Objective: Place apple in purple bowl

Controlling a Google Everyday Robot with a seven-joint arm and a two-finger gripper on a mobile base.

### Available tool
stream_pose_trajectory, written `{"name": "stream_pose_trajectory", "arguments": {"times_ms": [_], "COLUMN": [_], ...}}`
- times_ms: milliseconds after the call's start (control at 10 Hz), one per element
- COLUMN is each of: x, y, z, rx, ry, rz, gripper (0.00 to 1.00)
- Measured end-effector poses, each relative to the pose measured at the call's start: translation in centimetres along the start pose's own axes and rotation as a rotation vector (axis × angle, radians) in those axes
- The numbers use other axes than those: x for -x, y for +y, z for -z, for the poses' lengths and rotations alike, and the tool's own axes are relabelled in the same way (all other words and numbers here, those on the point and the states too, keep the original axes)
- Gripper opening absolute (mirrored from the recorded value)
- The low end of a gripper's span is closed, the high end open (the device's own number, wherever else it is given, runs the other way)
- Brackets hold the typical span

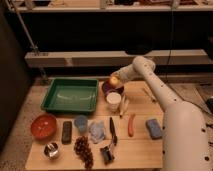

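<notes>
White arm reaches from lower right up to frame centre; gripper [116, 81] closed, its tip at apple [114, 80] in purple bowl [112, 89]; green tray [70, 95] left of bowl; white cup [114, 102] just below bowl; banana [124, 106] beside cup; carrot [131, 124] lower right of centre; blue sponge [153, 128] right of carrot; red bowl [43, 125] lower left; metal bowl [51, 149] below it; grape bunch [83, 148] bottom centre; knife [112, 131] near carrot; all on wooden table [135, 152].
</notes>
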Motion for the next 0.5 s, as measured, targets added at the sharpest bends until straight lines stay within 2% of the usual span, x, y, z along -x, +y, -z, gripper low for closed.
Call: {"name": "stream_pose_trajectory", "arguments": {"times_ms": [200, 300, 500], "x": [0.09, 0.24, 0.43], "y": [-0.07, -0.06, -0.05], "z": [-0.08, -0.17, -0.2], "rx": [0.004, 0.009, 0.014], "ry": [-0.015, -0.026, -0.039], "rz": [-0.01, -0.013, -0.016], "gripper": [0.18, 0.31, 0.48]}}
